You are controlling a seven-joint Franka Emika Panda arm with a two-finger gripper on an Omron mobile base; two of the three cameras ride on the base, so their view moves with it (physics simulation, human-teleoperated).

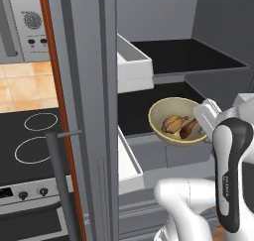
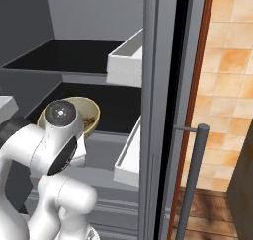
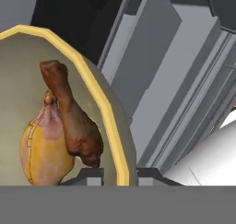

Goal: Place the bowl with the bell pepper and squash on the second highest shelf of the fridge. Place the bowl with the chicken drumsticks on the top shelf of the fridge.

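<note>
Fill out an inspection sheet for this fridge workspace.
Surface: dark top shelf bare; the shelf below lies behind the bowl.
Job's things: yellow bowl with drumsticks at the lower shelf's front edge; whether it rests there cannot be told. Fridge open.
Clutter: nothing seen.
Grippers: gripper shut on the bowl's rim.
Cables: nothing seen.
Surroundings: white door bins, bar handle, stove, tiled wall.
</note>
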